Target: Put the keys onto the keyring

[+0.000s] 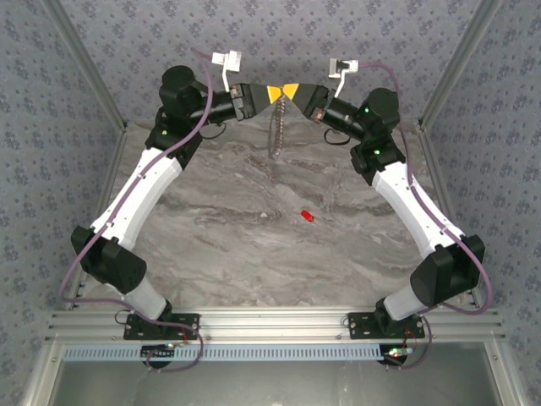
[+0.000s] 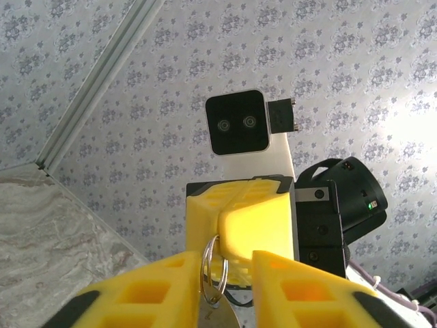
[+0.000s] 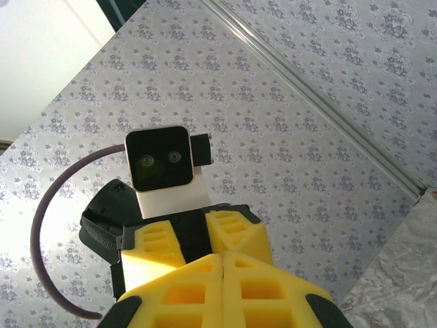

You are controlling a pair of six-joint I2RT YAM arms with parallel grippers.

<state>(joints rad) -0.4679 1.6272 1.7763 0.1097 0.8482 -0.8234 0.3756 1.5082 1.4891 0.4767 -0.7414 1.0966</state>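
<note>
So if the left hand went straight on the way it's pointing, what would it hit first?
Probably the right hand, which faces the left hand nearly tip to tip, just ahead. The keyring hangs right at that meeting point, so it may get touched too; depth is hard to judge.

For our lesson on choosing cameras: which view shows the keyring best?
Left wrist: the keyring is close and sharp between yellow fingers. In the top view it is a faint dangling blur.

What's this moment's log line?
left gripper: open around keyring | right gripper: shut on keyring, aloft | red key: loose on table | threading: not yet
</note>
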